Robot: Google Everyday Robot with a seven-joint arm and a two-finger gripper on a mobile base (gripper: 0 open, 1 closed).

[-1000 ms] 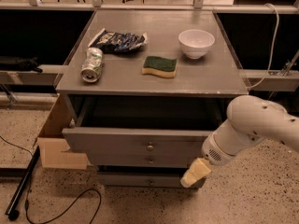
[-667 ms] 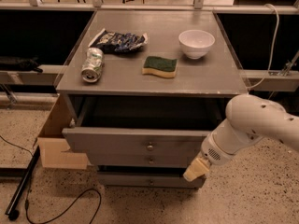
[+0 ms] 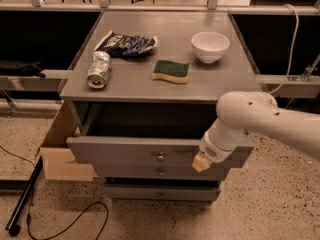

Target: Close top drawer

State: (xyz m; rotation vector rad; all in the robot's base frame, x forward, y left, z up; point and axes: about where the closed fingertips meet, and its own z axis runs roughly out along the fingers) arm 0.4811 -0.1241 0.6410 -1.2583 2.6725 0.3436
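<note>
Here's the wide grey painted wooden top drawer (image 3: 125, 151), directly under the top of the grey wooden cabinet (image 3: 135, 84). It's pulled well out from the cabinet's front, with a dark gap showing above its panel, so the closing is not done yet.

The white arm's tan-tipped gripper (image 3: 201, 161) is at the right part of the drawer's front, low on the cabinet's right side and to the right of the small round metal knob (image 3: 160, 157). It looks to be against the panel, though I can't confirm contact. Whether the gripper is open or closed I cannot tell, and nothing shows in its hold.

By my reading, the approach is made and the whole push into the cabinet is left.

The drawer itself has a long plain front, pale worn edges and one knob at centre. It sits slightly askew, with the left end further out from the cabinet. Below it in the cabinet are two more grey drawer fronts (image 3: 161, 172), the upper one nearly flush, the bottom one partly open.
</note>
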